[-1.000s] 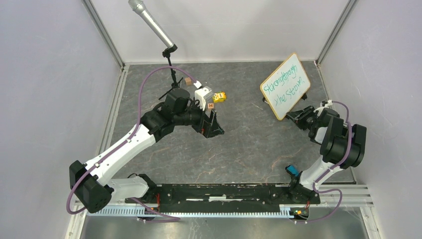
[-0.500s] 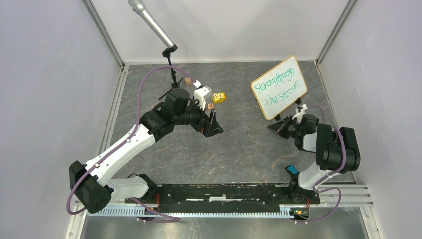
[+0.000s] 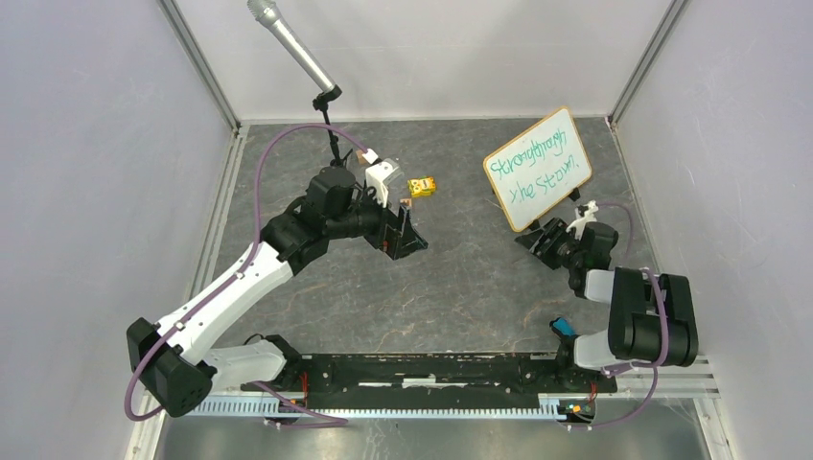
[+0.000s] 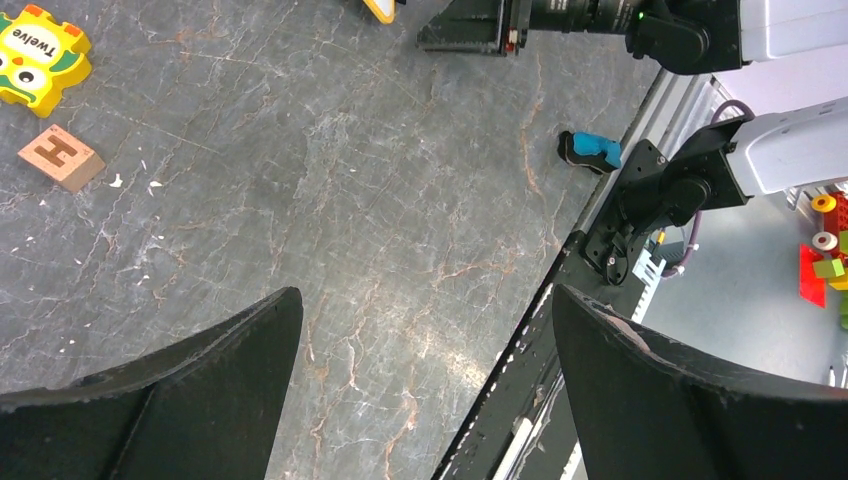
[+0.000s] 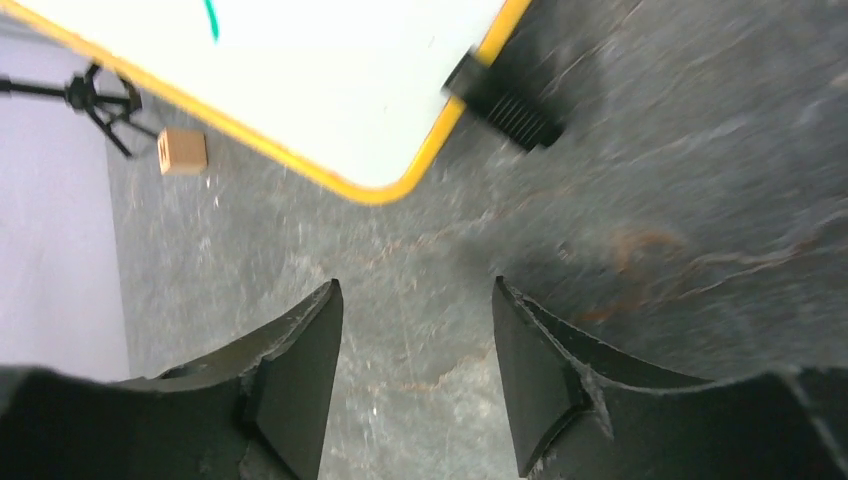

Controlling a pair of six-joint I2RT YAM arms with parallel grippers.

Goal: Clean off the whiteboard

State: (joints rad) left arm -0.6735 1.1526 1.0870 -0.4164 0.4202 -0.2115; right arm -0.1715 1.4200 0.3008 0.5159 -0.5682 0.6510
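The whiteboard [image 3: 537, 168] stands at the far right of the table, tilted, with green handwriting on it. Its light frame corner [image 5: 385, 190], white face and one black foot [image 5: 505, 105] show in the right wrist view. My right gripper [image 3: 534, 239] is open and empty, low over the table just in front of the board's near corner, not touching it; its jaws [image 5: 416, 285] stand apart over bare table. My left gripper [image 3: 410, 247] is open and empty at mid-table, left of the board, and its fingertips [image 4: 425, 295] are wide apart over bare table.
A yellow puzzle piece [image 3: 422, 186] [image 4: 40, 55] and a wooden H block [image 4: 62, 157] lie behind the left gripper. A microphone on a small tripod [image 3: 331, 144] stands at the back, with a wooden cube [image 5: 183, 151] beside it. A blue object [image 3: 564, 328] lies by the right arm's base.
The whiteboard moved left and turned more upright, then stayed put. The right gripper drew back toward the near side. The left arm shifted slightly toward the far side.
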